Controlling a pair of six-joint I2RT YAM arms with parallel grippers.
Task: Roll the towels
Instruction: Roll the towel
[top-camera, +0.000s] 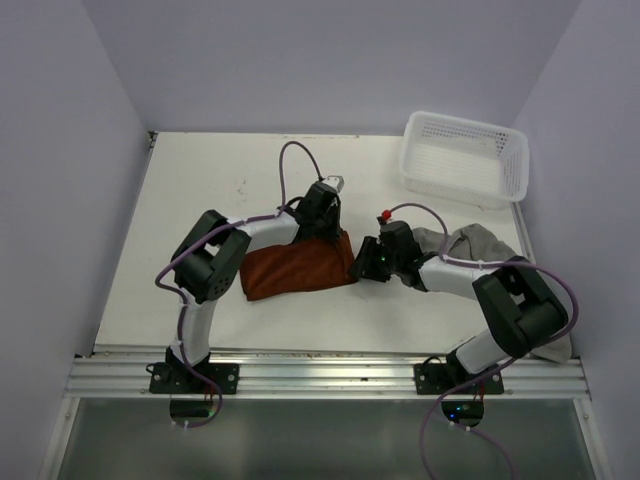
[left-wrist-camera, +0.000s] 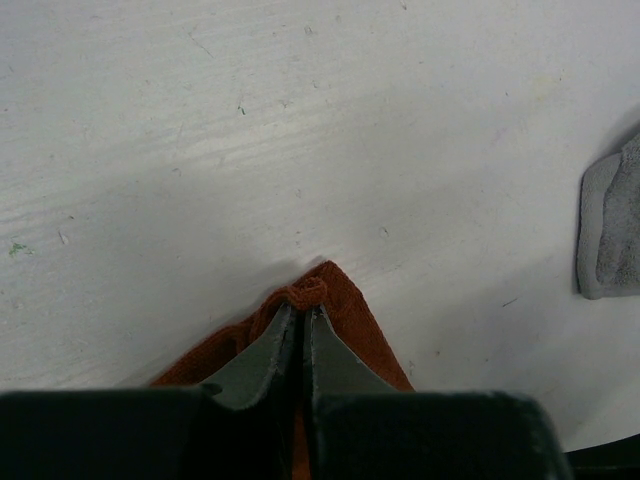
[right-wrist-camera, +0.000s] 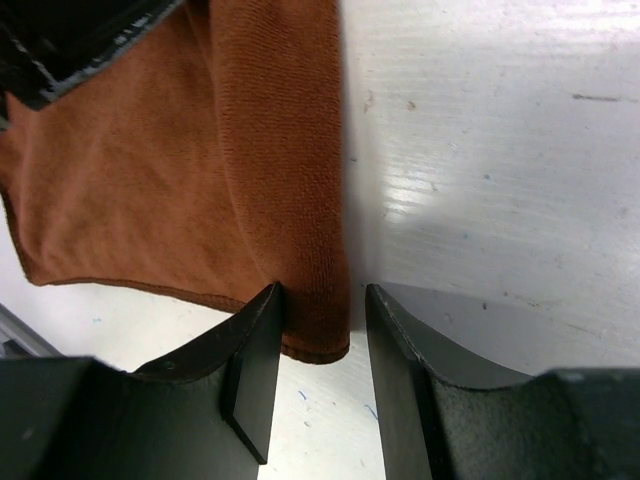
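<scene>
Looking from above, we find the rust-brown towel (top-camera: 295, 272) on the desk (top-camera: 200, 190), its rolling seemingly barely begun. Left wrist: our left gripper (left-wrist-camera: 302, 315) holds its corner in closed jaws. Right wrist: our right gripper (right-wrist-camera: 320, 295) straddles its edge, jaws narrowly apart; we judge closing comes next.

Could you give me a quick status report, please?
Left gripper shut on corner of brown towel. Right gripper open, jaws straddling its other end. Grey towel bunched beneath right arm, apart from brown one.
</scene>
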